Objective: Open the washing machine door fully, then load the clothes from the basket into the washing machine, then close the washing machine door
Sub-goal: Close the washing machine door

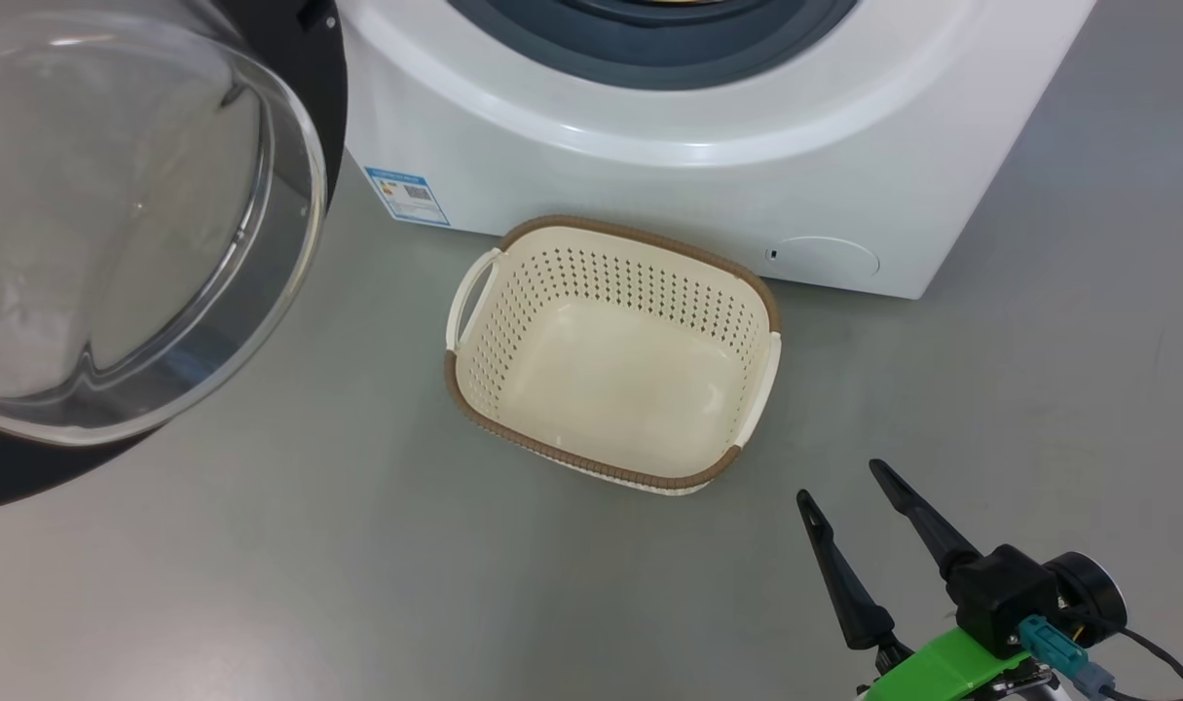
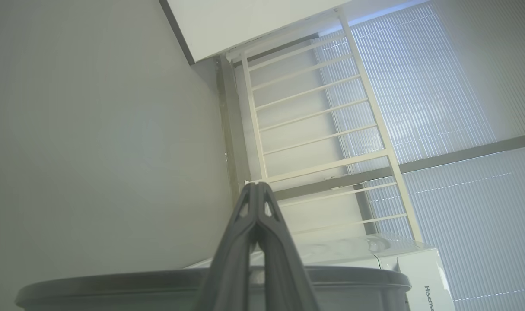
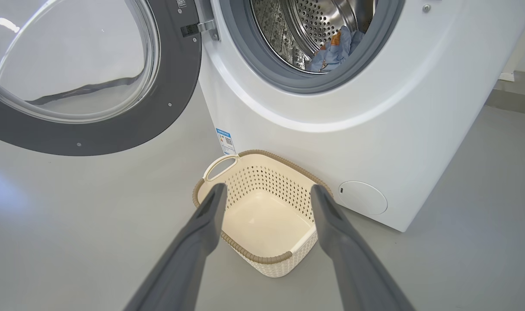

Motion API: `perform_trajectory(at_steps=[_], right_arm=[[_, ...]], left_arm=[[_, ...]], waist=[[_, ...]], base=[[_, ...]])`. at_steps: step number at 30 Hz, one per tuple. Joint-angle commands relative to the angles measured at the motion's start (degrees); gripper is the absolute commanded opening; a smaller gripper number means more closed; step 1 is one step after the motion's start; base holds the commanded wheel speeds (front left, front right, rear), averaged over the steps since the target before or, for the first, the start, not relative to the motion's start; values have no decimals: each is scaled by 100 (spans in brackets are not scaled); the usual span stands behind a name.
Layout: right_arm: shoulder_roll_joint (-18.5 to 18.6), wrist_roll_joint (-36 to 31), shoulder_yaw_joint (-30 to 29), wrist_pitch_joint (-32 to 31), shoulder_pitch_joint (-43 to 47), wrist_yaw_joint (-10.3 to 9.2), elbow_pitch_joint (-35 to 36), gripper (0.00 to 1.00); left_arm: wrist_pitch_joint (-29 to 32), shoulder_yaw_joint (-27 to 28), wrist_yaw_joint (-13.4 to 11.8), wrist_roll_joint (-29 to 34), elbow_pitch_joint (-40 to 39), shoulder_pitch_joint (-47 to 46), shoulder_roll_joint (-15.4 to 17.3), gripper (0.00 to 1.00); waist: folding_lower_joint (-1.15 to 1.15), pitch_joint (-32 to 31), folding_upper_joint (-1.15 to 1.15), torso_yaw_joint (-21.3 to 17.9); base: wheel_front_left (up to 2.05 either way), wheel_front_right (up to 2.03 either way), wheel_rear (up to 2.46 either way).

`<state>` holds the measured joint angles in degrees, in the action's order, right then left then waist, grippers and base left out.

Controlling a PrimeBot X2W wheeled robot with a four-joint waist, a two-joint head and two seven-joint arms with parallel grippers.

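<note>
Grey floor; I see the basket on it, just in front of the washing machine. Washing machine door swung wide open, clothes inside the drum. My right gripper is spread apart near the basket, holding nothing. Left gripper has its fingers pressed together, nothing between them.
</note>
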<state>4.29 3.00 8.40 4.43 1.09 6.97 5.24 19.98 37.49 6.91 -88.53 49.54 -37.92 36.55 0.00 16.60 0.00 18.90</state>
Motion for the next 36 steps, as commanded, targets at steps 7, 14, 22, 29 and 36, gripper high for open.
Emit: perform_trajectory(at_steps=[7, 14, 22, 29, 36], right_arm=[[47, -87, 134, -88, -140, 52, 261, 100], [80, -96, 160, -132, -201, 52, 297, 100], [109, -101, 177, -168, -206, 52, 315, 100], [113, -65, 182, -192, -209, 52, 333, 100], [111, -48, 220, -201, -201, 52, 300, 100]], left_arm=[[264, -62, 57, 46, -280, -39, 456, 0], [495, -202, 57, 82, -320, -3, 488, 0], [764, -344, 58, 114, -343, 31, 560, 0], [1135, -391, 58, 50, -402, 145, 655, 0], [1644, -376, 58, -162, -541, 249, 633, 0]], waist=[[0, 194, 0, -28], [0, 294, 0, -56], [0, 354, 0, -63], [0, 373, 0, -33], [0, 376, 0, 17]], base=[[0, 0, 0], [0, 0, 0], [0, 0, 0], [0, 0, 0], [0, 0, 0]])
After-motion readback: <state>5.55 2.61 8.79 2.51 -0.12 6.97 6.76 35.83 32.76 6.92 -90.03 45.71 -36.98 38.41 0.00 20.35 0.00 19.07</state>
